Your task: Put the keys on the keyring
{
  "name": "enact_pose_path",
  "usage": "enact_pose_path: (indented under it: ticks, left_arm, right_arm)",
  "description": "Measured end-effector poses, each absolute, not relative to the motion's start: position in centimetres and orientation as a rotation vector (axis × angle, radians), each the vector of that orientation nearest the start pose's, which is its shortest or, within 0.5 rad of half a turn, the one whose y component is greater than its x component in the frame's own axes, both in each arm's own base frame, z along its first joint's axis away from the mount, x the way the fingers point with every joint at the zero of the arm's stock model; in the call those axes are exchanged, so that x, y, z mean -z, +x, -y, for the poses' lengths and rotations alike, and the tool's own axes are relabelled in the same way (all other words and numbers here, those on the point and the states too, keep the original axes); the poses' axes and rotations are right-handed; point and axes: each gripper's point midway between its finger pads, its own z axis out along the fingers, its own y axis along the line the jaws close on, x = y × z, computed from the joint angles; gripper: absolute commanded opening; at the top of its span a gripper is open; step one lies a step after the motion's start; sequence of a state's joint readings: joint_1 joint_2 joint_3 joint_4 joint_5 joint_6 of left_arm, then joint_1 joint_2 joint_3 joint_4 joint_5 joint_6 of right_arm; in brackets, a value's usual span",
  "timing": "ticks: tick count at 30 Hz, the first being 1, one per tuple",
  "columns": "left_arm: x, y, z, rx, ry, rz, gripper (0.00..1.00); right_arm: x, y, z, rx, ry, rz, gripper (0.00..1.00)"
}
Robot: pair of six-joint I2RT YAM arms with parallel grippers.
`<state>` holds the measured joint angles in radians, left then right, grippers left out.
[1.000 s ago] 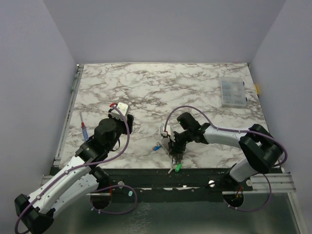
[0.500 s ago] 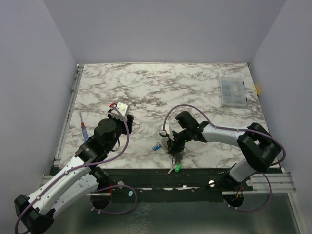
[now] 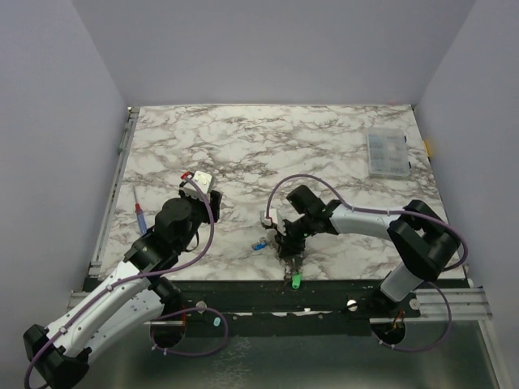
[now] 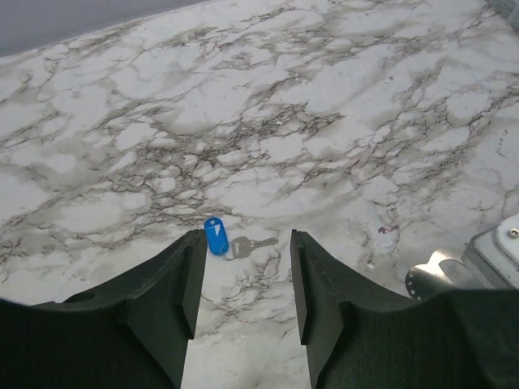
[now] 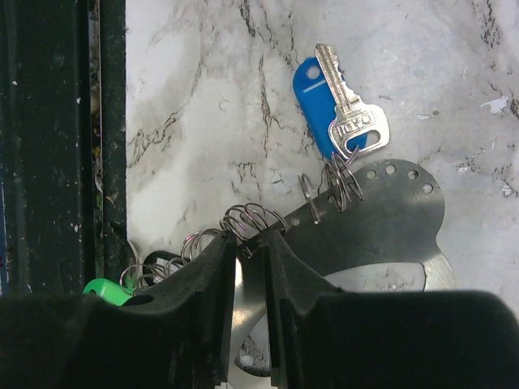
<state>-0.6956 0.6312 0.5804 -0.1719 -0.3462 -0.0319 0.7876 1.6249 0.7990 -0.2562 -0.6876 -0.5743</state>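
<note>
Two arms reach over the near half of a marble table (image 3: 284,138). At 6 o'clock the green key (image 3: 297,283) lies off the marble on the black rail (image 3: 227,288). Just beyond it the right gripper (image 5: 250,237), jaws drawn narrow, straddles a wire coil (image 5: 253,217) on the silvery keyring (image 5: 389,227), though whether it grips cannot be told. Only that wrist camera shows the keyring's row of holes and the small rings (image 5: 340,182) hooked along it; a blue key (image 5: 312,93) lies just beside. Toward 9 o'clock a screwdriver (image 3: 140,217) lies by the table's edge. The left gripper (image 4: 245,233) hangs there half-spread and empty, with the same blue key (image 4: 215,237) ahead of its tips, seen from its own camera too. At 2 o'clock a clear compartment box (image 3: 387,154) sits near the right edge, contents too small to read. Open marble stretches to 12 o'clock.
</note>
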Motion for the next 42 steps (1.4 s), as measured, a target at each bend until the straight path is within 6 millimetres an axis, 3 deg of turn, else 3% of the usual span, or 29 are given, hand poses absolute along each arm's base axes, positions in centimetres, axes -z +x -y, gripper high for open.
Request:
enact_pose_path:
  ticks: [2, 7, 19, 28, 35, 42]
  left_arm:
    - [-22.3, 25.2, 13.4, 0.214, 0.342, -1.751, 0.51]
    - [-22.4, 25.1, 13.4, 0.215, 0.341, -1.748, 0.51]
    - [-22.8, 25.1, 13.3, 0.216, 0.340, -1.733, 0.50]
    - [-23.1, 24.9, 13.6, 0.235, 0.355, -1.719, 0.50]
    - [-24.3, 23.7, 15.3, 0.361, 0.428, -1.656, 0.50]
    - [-25.3, 21.8, 17.9, 0.515, 0.564, -1.581, 0.51]
  right_arm:
    - [-2.3, 15.8, -29.2, -0.976, -1.795, -1.849, 0.24]
    - [-2.2, 15.9, -29.2, -0.964, -1.794, -1.861, 0.01]
    - [-2.6, 15.9, -29.4, -0.945, -1.788, -1.847, 0.01]
    - [-5.7, 16.4, -29.4, -0.881, -1.728, -1.698, 0.01]
    - [-6.8, 16.7, -29.4, -0.847, -1.688, -1.631, 0.01]
    - [-11.1, 17.9, -29.9, -0.760, -1.604, -1.465, 0.01]
